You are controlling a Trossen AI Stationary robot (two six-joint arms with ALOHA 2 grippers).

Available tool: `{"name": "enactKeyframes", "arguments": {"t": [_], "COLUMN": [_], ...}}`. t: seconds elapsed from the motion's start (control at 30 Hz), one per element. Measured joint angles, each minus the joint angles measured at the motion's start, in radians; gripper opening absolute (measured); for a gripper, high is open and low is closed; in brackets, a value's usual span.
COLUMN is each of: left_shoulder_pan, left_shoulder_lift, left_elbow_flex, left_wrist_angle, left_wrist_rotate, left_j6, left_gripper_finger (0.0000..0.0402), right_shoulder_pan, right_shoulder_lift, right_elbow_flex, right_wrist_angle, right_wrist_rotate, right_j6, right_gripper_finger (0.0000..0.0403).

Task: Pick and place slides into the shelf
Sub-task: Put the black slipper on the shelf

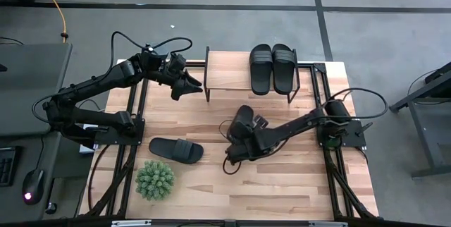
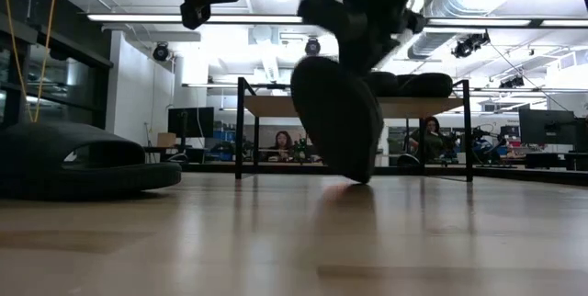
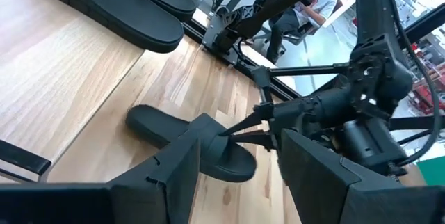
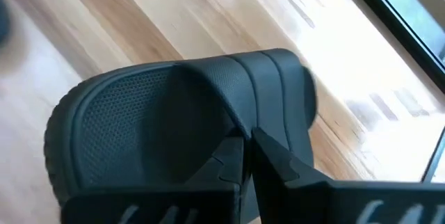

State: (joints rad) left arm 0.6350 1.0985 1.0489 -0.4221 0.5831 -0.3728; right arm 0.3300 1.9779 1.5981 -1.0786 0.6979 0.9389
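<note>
1. Filling the right wrist view, a slide (image 4: 188,120) has its strap pinched in the right gripper (image 4: 245,156).
2. Low view: that slide (image 2: 338,117) hangs tilted, heel down (its strap hidden).
3. High view: two slides (image 1: 272,67) lie lengthwise on the shelf (image 1: 229,72); another slide (image 1: 176,149) lies crosswise on the table (image 1: 282,185). Left gripper (image 1: 184,89) hovers beside the shelf, fingers parted.

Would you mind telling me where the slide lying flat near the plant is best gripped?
Grip the loose slide by its wide strap, coming straight down from above. It lies flat, sole down, so the raised strap is probably the only part the fingers can close across. The left gripper, open by the shelf, seems nearer.
</note>
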Motion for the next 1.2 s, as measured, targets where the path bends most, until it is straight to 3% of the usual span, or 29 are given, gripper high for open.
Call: {"name": "enactKeyframes", "arguments": {"t": [0.63, 0.8, 1.2], "left_shoulder_pan": [0.001, 0.001, 0.001], "left_shoulder_lift": [0.0, 0.0, 0.0], "left_elbow_flex": [0.0, 0.0, 0.0], "left_wrist_angle": [0.18, 0.191, 0.188], "left_wrist_rotate": [0.0, 0.001, 0.0], "left_j6": [-0.177, -0.201, -0.23], "left_gripper_finger": [0.0186, 0.0186, 0.0186], "right_shoulder_pan": [0.104, 0.101, 0.041], "right_shoulder_lift": [-0.108, -0.152, -0.292], "right_elbow_flex": [0.108, 0.108, 0.109], "right_wrist_angle": [-0.073, -0.085, -0.064], "right_wrist_rotate": [0.007, 0.059, 0.083], "right_j6": [-0.041, -0.061, -0.275], "right_gripper_finger": [0.0, 0.0, 0.0]}}
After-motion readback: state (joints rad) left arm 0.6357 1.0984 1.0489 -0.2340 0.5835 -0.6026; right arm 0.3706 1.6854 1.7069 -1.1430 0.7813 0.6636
